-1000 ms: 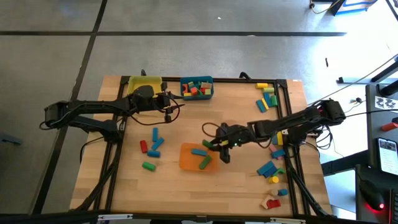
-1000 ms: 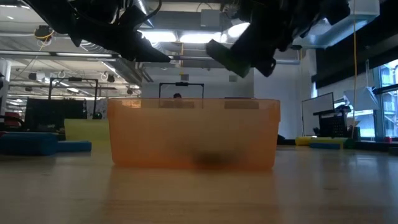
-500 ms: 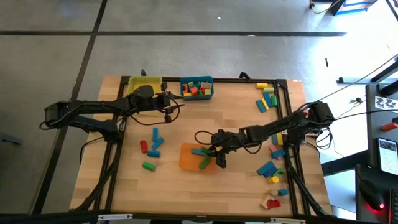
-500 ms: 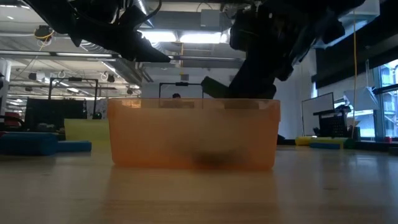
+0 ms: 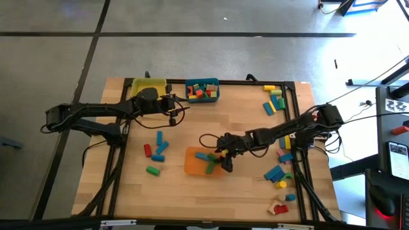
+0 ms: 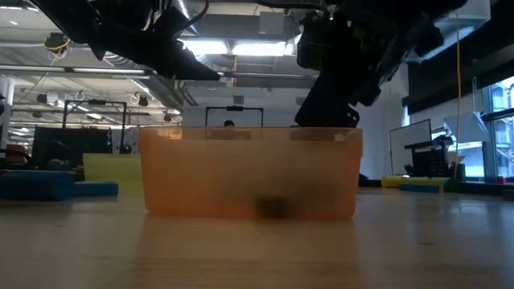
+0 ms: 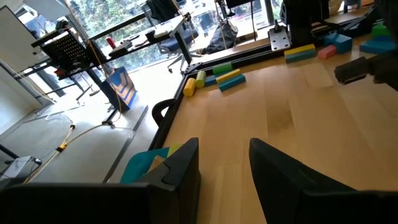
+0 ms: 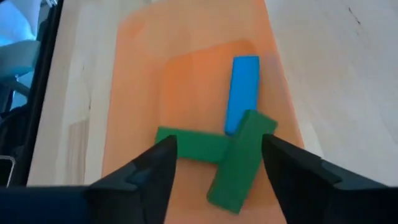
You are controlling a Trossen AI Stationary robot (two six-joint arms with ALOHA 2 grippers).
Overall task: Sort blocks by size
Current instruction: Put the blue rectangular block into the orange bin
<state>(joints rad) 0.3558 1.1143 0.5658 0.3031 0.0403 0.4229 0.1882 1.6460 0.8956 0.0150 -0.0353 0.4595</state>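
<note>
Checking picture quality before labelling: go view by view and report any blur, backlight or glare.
Low view: the translucent orange plastic bin is soft and close, with a dark smudge inside it; both arms are black silhouettes against bright ceiling lights. Right wrist view: sharp on the long green wooden blocks and the blue wooden block, with the claw's fingers blurred. Left wrist view: windows glare. High view: evenly lit.

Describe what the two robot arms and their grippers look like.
Both arms are slim, dark, jointed links with black cables looping near the wrists. The left gripper and right gripper each end in two flat, black, blunt-tipped fingers. No markings are legible on them.
</note>
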